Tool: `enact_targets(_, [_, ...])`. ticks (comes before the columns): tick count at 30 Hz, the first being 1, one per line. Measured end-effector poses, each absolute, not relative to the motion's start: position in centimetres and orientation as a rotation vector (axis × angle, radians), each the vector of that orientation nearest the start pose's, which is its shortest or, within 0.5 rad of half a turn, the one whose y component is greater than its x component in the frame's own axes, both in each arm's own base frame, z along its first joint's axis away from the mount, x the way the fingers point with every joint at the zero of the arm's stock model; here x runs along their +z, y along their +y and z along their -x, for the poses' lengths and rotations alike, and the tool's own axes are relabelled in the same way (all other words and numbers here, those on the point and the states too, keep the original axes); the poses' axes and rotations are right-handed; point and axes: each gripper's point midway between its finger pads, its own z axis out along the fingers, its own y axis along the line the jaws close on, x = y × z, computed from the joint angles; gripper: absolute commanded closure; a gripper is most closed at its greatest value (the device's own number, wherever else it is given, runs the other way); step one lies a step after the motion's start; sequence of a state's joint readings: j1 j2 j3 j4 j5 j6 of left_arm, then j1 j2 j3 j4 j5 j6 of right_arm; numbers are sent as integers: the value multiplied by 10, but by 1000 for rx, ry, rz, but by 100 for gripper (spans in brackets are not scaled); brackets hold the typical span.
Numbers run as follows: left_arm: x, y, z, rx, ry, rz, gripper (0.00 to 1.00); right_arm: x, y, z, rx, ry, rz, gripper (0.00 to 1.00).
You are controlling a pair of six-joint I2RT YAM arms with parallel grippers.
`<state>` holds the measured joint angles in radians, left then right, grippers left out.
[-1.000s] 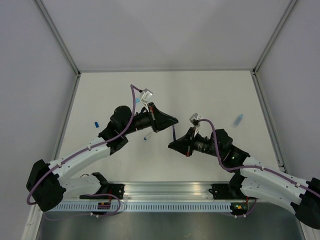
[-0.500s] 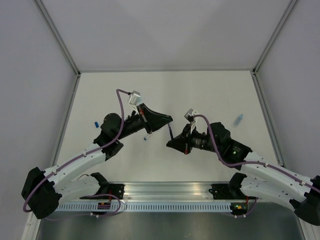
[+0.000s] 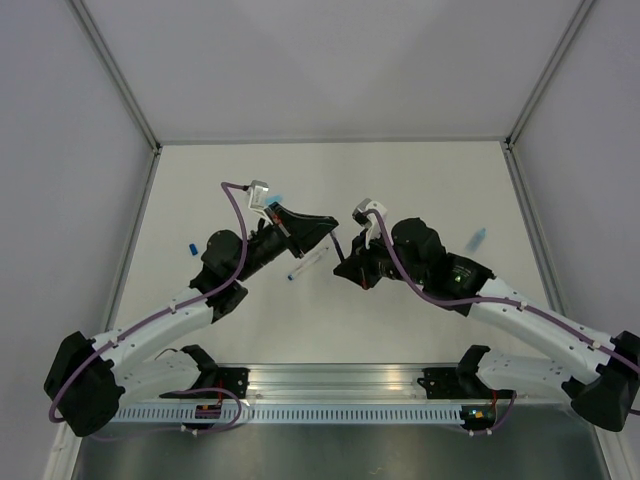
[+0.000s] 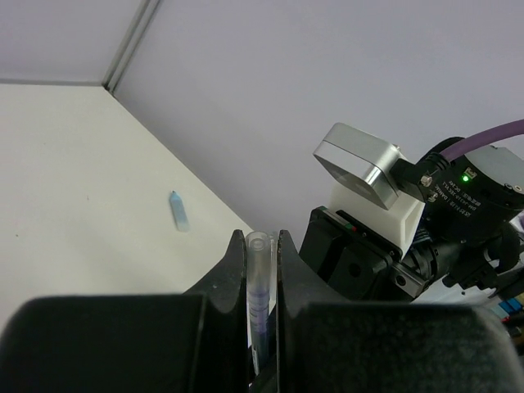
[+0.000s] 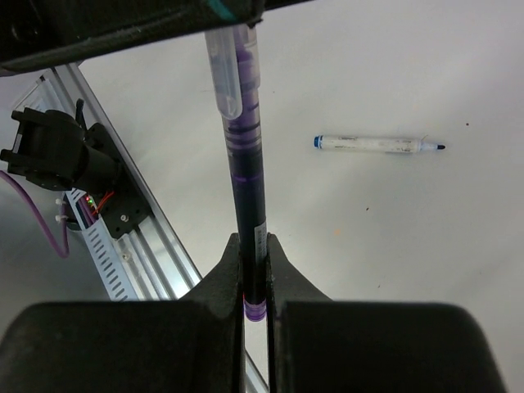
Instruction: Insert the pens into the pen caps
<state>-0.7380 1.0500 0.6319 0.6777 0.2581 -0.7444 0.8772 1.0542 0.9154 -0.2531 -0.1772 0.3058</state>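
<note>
Squeezing tight, the right claw (image 5: pixel 252 246) holds the dark pen (image 5: pixel 247 188) near its back end. The left claw (image 4: pixel 262 239) is pinched on a clear cap (image 4: pixel 259 262), and the pen's tip sits inside it. Both look light, hard and slippery, so I think a straight, gentle push is best. A white pen (image 5: pixel 377 145) lies on the table (image 3: pixel 420 180) below. One blue cap (image 3: pixel 191 247) lies by the left edge, a pale cap (image 3: pixel 479 237) by the right, with open room between.

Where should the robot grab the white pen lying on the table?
Probably best: grip the white pen at the middle of its barrel, coming down from above, fingers across its length. It lies flat on the table, long and thin, and that leaves its tip free for capping.
</note>
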Motion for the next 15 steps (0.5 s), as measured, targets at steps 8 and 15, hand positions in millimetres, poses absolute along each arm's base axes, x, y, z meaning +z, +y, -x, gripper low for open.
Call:
enact_targets(8, [329,-302,-234,-1370,1443,-224,98,238,297,-199,925,1960,749,100])
enact_targets(15, [328,-305,-234,-1384,1439,-227,98,237,295,-201,907,1941,786,100])
